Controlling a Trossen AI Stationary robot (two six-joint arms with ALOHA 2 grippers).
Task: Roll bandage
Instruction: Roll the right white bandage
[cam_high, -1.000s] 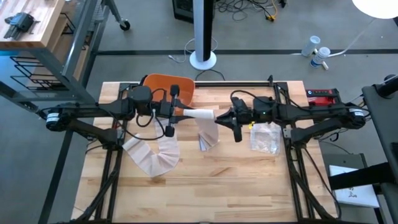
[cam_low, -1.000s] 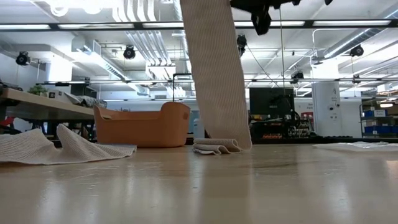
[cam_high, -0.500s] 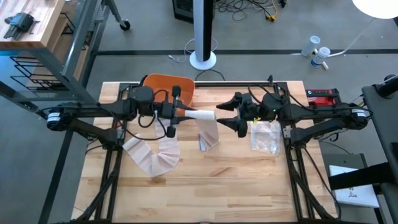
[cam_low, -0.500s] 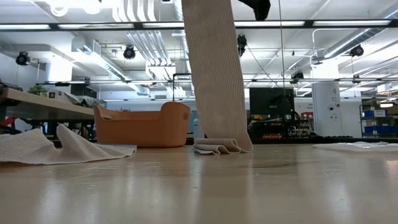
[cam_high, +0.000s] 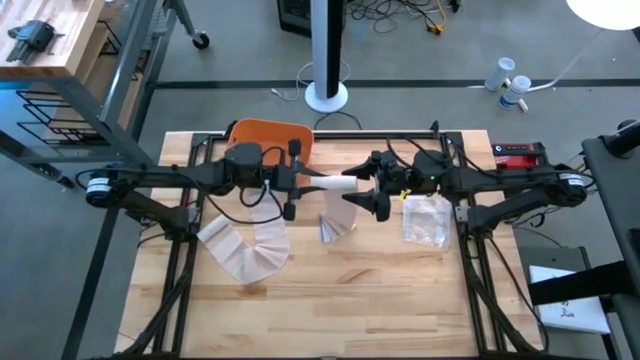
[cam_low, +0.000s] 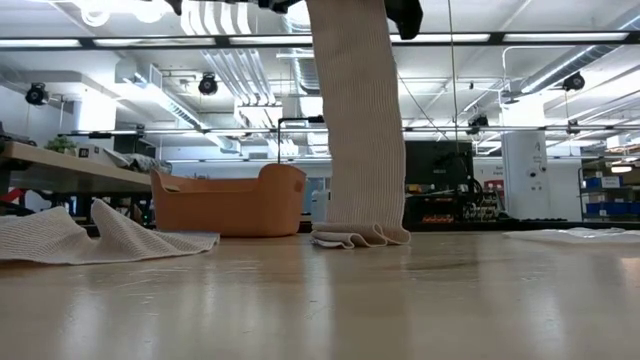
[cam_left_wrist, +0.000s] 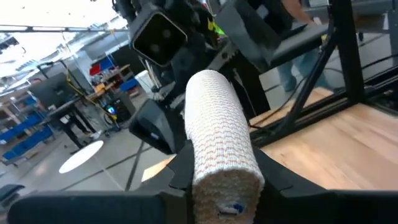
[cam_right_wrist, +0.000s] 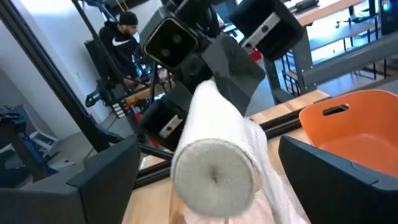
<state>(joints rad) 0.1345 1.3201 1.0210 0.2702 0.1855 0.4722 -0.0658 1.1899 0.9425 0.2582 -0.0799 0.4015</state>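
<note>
Pale wood table (cam_high: 380, 290) – bandage roll (cam_high: 330, 183) held mid-air above it, just in front of the orange basket (cam_high: 262, 135). Left gripper (cam_left_wrist: 217, 180) clamps one end; right gripper (cam_high: 372, 190), spread wide, has closed back in on the free end since a second ago – likely regrasp for another turn. Ribbed woven tail (cam_low: 358, 120) hangs straight, end crumpled on the table.

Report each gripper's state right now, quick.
Left gripper: shut on the rolled beige woven bandage, held above the table.
Right gripper: open, its fingers on either side of the roll's free end, not touching it.
</note>
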